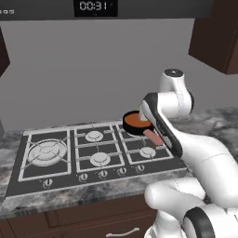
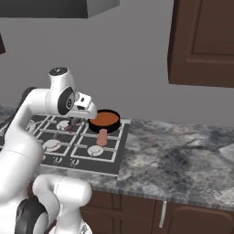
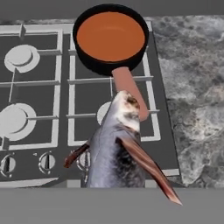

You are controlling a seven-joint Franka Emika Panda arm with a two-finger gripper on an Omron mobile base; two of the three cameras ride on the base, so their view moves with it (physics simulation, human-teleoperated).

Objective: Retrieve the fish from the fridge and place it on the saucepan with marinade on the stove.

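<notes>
Flat, even rendered light throughout, with faint shadows, no glare and slightly soft, low-resolution edges.

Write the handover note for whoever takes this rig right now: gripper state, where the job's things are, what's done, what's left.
Gripper: shut on the fish, held in the air over the front of the stove; the fingers themselves are hidden behind the fish in the hand view.
Saucepan with marinade: on the stove's back right burner, orange-brown liquid inside, pinkish handle pointing toward the front. The fish's head points at it but is short of the rim.
Done: fish fetched and carried to the stove.
Left: move forward over the saucepan, lower, release the fish into it.
</notes>
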